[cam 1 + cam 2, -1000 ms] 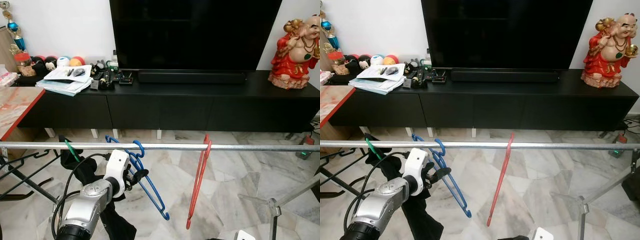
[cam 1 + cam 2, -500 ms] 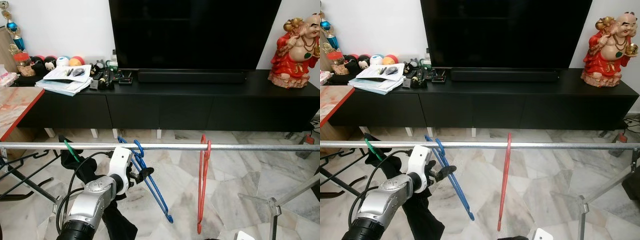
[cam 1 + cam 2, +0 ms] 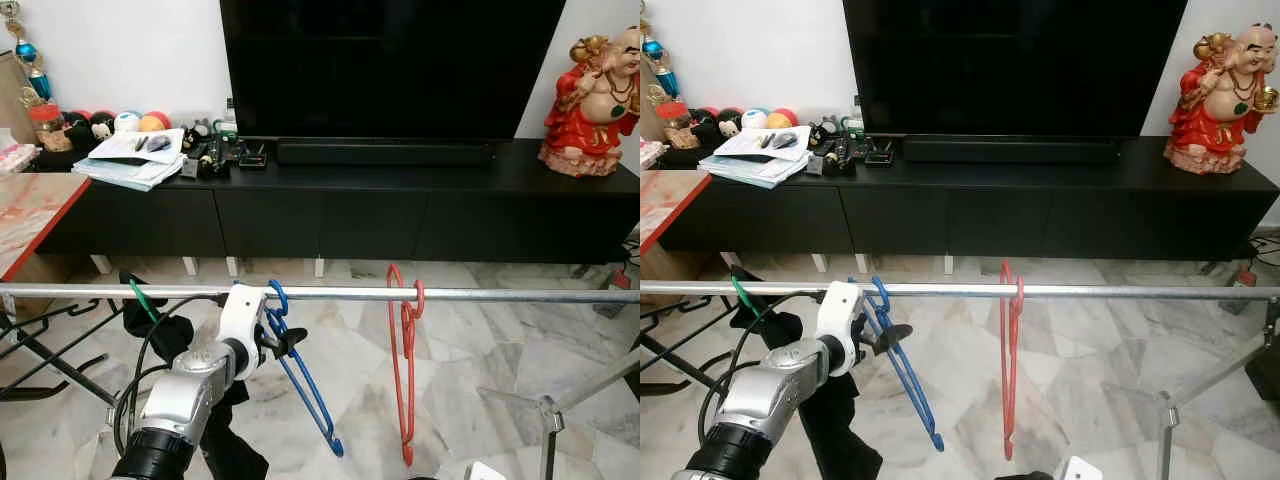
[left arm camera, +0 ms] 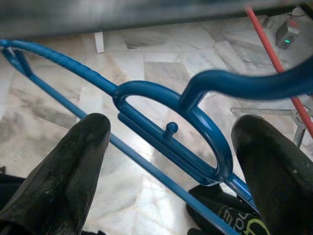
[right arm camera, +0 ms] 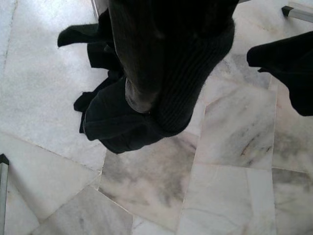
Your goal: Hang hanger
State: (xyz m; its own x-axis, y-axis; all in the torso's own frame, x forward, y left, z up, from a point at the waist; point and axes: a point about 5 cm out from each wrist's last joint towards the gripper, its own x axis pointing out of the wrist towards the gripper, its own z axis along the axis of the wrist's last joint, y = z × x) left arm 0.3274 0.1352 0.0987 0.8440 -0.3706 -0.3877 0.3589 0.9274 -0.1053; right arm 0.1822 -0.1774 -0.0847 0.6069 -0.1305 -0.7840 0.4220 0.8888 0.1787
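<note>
Here the left tool point(image 4: 166, 161) straddles the blue hanger point(image 3: 305, 385), fingers spread.

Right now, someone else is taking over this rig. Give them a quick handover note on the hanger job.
Left gripper: open, fingers either side of the blue hanger, just below the rail. No grip on it.
Right gripper: its wrist view shows a dark garment over marble floor; finger state unclear.
Blue hanger: hook is over the rail, body hanging tilted. The red hanger hangs to its right; the green hook with black cloth to its left.
Done: blue hanger appears hung.
Left: back the left gripper away without snagging the hanger, and check that it settles.
</note>
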